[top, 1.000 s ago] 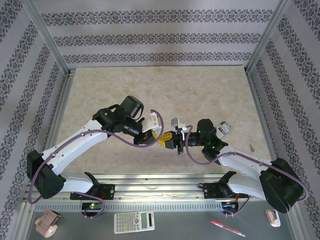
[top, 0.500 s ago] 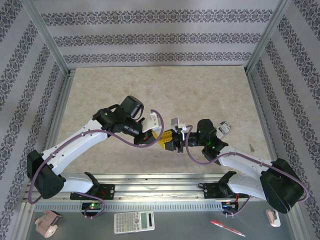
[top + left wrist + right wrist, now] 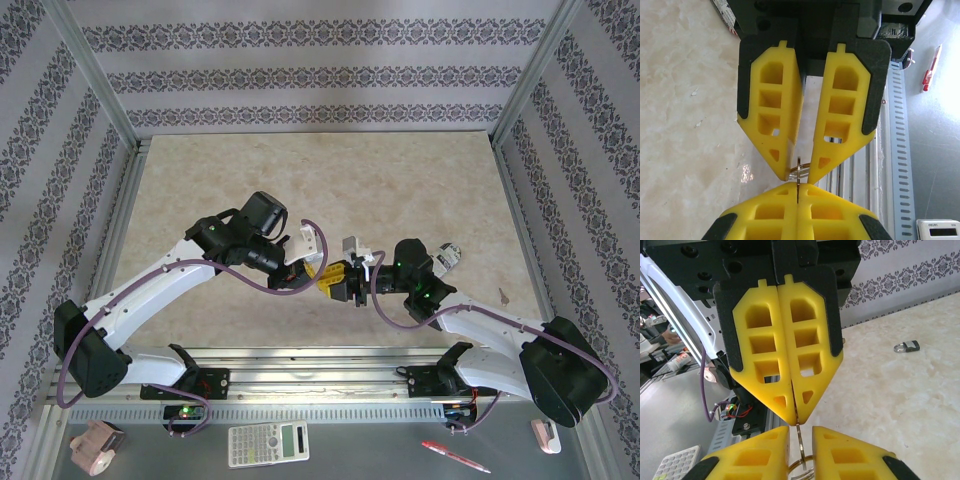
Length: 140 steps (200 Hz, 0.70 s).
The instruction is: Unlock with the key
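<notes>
The key [image 3: 799, 440] is a thin metal blade with a split ring [image 3: 796, 173] at one end. My left gripper [image 3: 798, 186] is shut on the blade. In the right wrist view the left gripper [image 3: 795, 416] comes in from above, pinching the blade's edge. My right gripper [image 3: 800, 431] is open a little around the ring end, with a gap on each side of the blade. In the top view the left gripper [image 3: 311, 279] and right gripper [image 3: 346, 281] meet tip to tip above the table's near middle. A small padlock [image 3: 906, 346] lies on the table, away from both grippers.
A slotted aluminium rail [image 3: 320, 360] runs along the near table edge well in front of the grippers. A calculator [image 3: 268, 443], a red pen [image 3: 455, 456] and a tape roll [image 3: 95, 447] lie in front of the rail. Frame posts [image 3: 95, 75] stand at the table's corners.
The right gripper has stayed in place, but its jaws have parted around the key's ring end. The left arm has held still.
</notes>
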### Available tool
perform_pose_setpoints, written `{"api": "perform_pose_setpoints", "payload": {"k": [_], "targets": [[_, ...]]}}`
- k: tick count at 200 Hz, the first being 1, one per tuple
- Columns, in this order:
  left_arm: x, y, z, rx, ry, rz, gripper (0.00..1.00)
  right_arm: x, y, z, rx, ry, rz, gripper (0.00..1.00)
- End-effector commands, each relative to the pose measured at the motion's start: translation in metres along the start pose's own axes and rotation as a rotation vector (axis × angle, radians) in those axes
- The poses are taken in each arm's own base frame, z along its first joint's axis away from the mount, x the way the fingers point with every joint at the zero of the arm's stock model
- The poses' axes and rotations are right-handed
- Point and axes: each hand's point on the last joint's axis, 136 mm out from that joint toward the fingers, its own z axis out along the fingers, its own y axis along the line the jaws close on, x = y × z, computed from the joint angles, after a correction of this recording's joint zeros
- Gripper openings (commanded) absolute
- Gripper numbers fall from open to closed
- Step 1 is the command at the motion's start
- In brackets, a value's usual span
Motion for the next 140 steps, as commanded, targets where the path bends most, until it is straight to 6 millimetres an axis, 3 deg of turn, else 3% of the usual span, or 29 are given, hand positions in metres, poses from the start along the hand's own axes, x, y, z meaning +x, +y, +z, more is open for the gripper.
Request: {"api": "perform_pose_setpoints", "payload": {"k": [1,21,77,128,134,140], "targets": [[-0.012,-0.002,-0.002,0.004,-0.029,0.047,0.0,0.007,0.008,0.001,-0.032,0.009,-0.002,0.2],[-0.013,-0.002,-0.001,0.006,-0.03,0.046,0.0,0.009,0.007,0.001,-0.028,0.013,0.002,0.18],[-0.012,-0.001,0.0,0.008,-0.03,0.047,0.0,0.01,0.009,0.0,-0.04,0.02,-0.004,0.0],[-0.015,0.004,0.001,-0.017,-0.045,0.041,0.0,0.007,0.01,-0.002,-0.018,0.008,-0.015,0.0],[-0.016,0.007,0.0,-0.036,-0.05,0.037,0.04,0.006,0.009,-0.003,-0.007,0.006,-0.018,0.0],[-0.017,0.013,0.0,-0.067,-0.057,0.022,0.15,0.006,0.008,-0.004,0.006,0.007,-0.017,0.0]]}}
